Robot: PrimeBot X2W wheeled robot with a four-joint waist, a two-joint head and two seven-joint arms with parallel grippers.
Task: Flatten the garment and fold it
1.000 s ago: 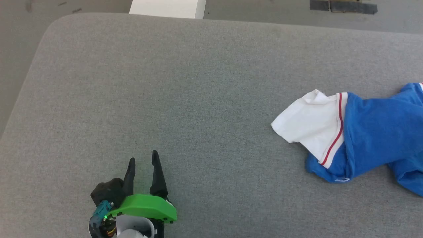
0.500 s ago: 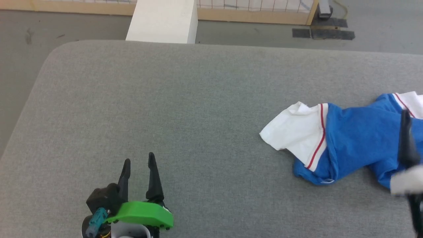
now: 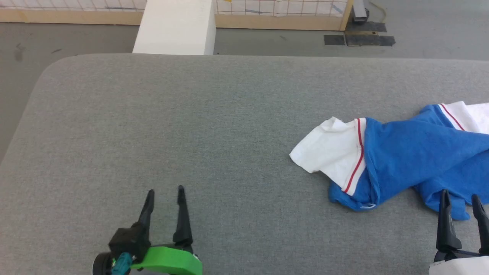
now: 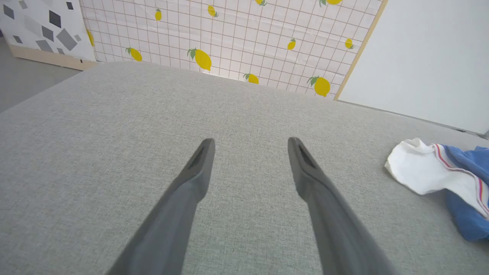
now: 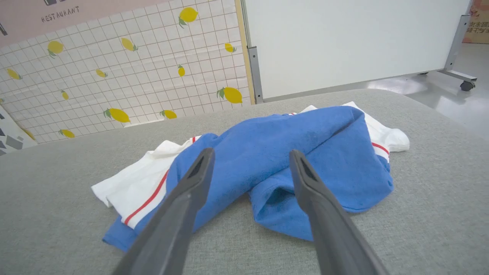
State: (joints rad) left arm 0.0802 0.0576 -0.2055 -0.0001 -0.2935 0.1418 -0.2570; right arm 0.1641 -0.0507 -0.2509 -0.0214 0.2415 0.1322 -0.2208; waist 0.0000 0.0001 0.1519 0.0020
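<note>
In the head view, the garment (image 3: pixel 405 152) is seen lying crumpled at the right side of the grey padded surface (image 3: pixel 191 114). Its blue body is bunched in folds, and one white sleeve (image 3: pixel 324 152) with a thin red stripe is spread out toward the middle. The left gripper (image 3: pixel 165 190) is placed at the lower left, over bare surface and well apart from the garment; its two dark fingers are held wide with nothing between them. The right gripper (image 3: pixel 459 193) is seen at the lower right with its fingers likewise spread wide and its tips at the near edge of the blue cloth; whether the cloth is touched cannot be told. A white block (image 3: pixel 174 26) is set beyond the far edge of the surface. In the left wrist view, the left gripper (image 4: pixel 250 141) is shown with parted fingers over bare grey fabric. The garment (image 4: pixel 431 175) is seen at the right edge, and a lemon-patterned panel (image 4: pixel 229 38) stands behind. In the right wrist view, the right gripper (image 5: pixel 250 152) is pointed at the garment (image 5: pixel 305 133), which is heaped just ahead. The blue folds are framed between the widely parted fingers, and nothing is gripped.
</note>
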